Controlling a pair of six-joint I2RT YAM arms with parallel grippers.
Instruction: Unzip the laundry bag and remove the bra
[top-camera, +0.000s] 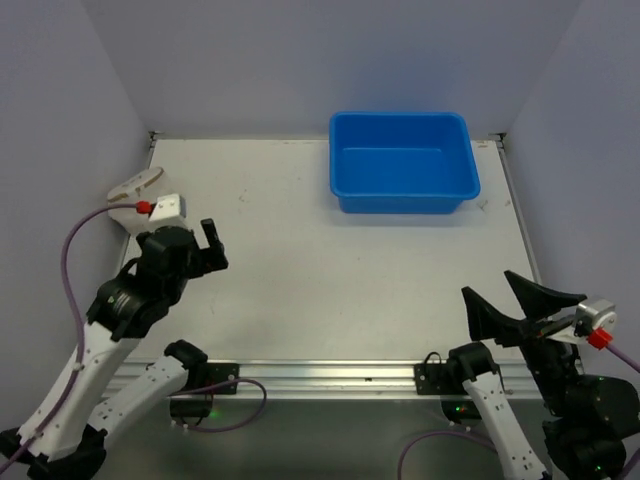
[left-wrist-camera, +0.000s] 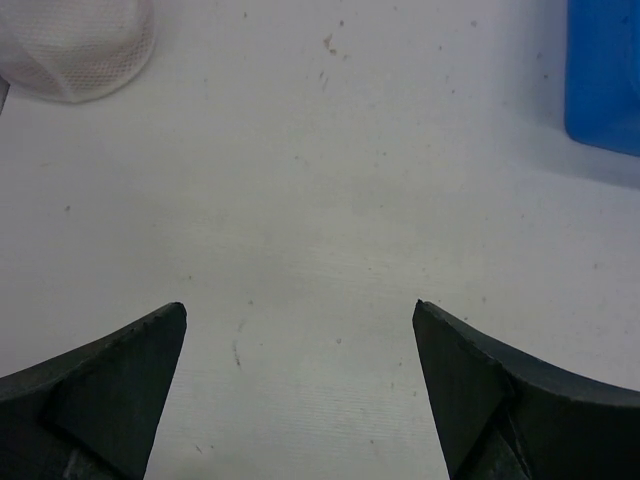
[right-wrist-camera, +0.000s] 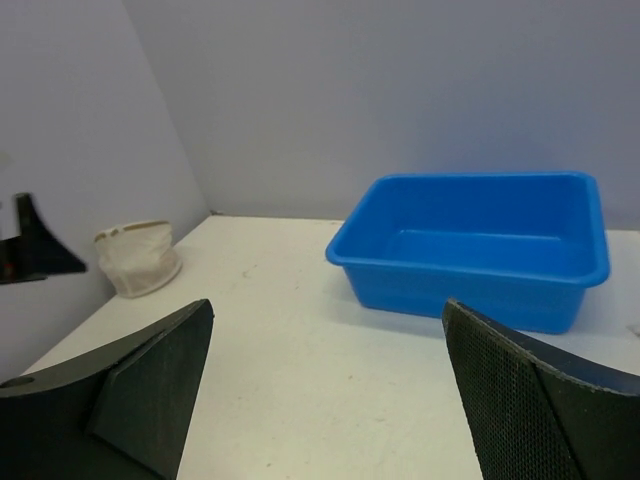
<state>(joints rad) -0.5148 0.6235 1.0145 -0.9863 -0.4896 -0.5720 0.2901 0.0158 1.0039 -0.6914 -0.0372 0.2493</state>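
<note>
The laundry bag (top-camera: 135, 186) is a small white mesh pouch with a tan rim. It sits at the table's far left edge, partly hidden behind my left wrist. It also shows in the left wrist view (left-wrist-camera: 75, 45) at the top left, and in the right wrist view (right-wrist-camera: 138, 258) by the left wall. No bra is visible. My left gripper (top-camera: 212, 250) is open and empty over bare table, to the right of and nearer than the bag (left-wrist-camera: 300, 310). My right gripper (top-camera: 487, 282) is open and empty, raised at the near right (right-wrist-camera: 328, 305).
A big blue plastic tub (top-camera: 403, 160) stands empty at the back right of the table; it also shows in the right wrist view (right-wrist-camera: 480, 245) and the left wrist view (left-wrist-camera: 605, 70). Pale walls close in the table on three sides.
</note>
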